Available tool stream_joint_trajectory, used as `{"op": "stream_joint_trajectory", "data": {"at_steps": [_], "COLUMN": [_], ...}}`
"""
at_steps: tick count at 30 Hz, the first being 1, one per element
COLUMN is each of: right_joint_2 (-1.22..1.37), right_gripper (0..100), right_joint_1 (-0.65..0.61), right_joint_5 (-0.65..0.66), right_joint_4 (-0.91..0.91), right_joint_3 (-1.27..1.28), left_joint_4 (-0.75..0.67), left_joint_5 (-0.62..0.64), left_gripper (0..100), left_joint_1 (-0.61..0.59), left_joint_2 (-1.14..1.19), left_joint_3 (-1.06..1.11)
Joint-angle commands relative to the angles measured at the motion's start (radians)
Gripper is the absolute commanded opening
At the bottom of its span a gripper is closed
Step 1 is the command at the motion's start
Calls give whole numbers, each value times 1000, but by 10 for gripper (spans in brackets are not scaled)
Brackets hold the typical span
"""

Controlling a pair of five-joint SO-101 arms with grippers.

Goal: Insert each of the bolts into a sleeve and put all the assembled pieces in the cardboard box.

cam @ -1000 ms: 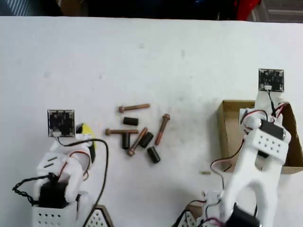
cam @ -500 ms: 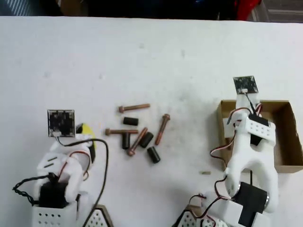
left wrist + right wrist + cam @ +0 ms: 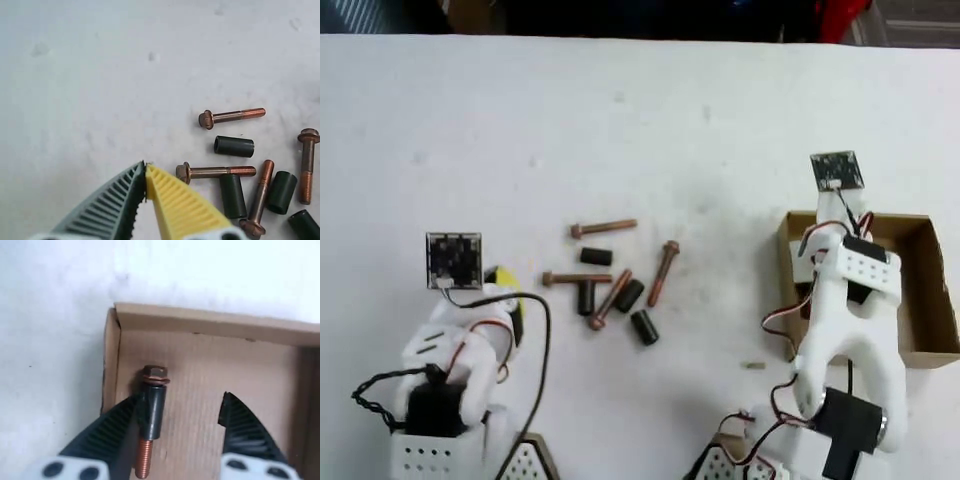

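Several copper bolts [image 3: 604, 229] and black sleeves [image 3: 596, 257] lie loose in a cluster at mid-table; the left wrist view shows the same bolts [image 3: 230, 116] and sleeves [image 3: 234, 146]. My left gripper [image 3: 145, 169] is shut and empty, a short way from the cluster, with its yellow finger [image 3: 502, 278] visible from above. My right gripper [image 3: 177, 412] hangs open inside the cardboard box [image 3: 200, 320]. One bolt pushed through a sleeve [image 3: 151, 412] lies on the box floor beside one finger. From above, the right arm [image 3: 845, 290] covers the left part of the box [image 3: 935, 290].
A tiny scrap [image 3: 752, 365] lies on the white table between the cluster and the box. Both arm bases stand at the near edge. The far half of the table [image 3: 640, 120] is bare.
The right arm has swung left and drawn back over the box's left side. The left arm has shifted only slightly to the right.
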Motion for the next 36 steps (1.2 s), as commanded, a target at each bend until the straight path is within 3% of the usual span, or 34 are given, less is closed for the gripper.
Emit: {"op": "stream_joint_trajectory", "data": {"at_steps": [1,7,12,21,27,31,36], "right_joint_2": [-154,-412,-564,-590,-496,-443,-407], "right_gripper": [204,205,205,205,205,205,205], "right_joint_1": [-54,-222,-410,-736,-851,-874,-952], "right_joint_5": [-21,-137,-206,-219,-229,-333,-353], "right_joint_4": [111,282,450,653,596,498,483], "right_joint_3": [-80,-100,-100,-97,-5,61,97], "left_joint_4": [-31,-23,44,57,57,55,57], "left_joint_5": [-6,-8,-8,-8,-8,-3,-5], "left_gripper": [24,24,24,24,24,24,24], "left_joint_1": [-5,-7,-71,-82,-130,-209,-234], "left_joint_2": [-8,-22,-173,-157,-157,-156,-156], "left_joint_3": [-9,-11,-6,-5,-9,-9,-5]}}
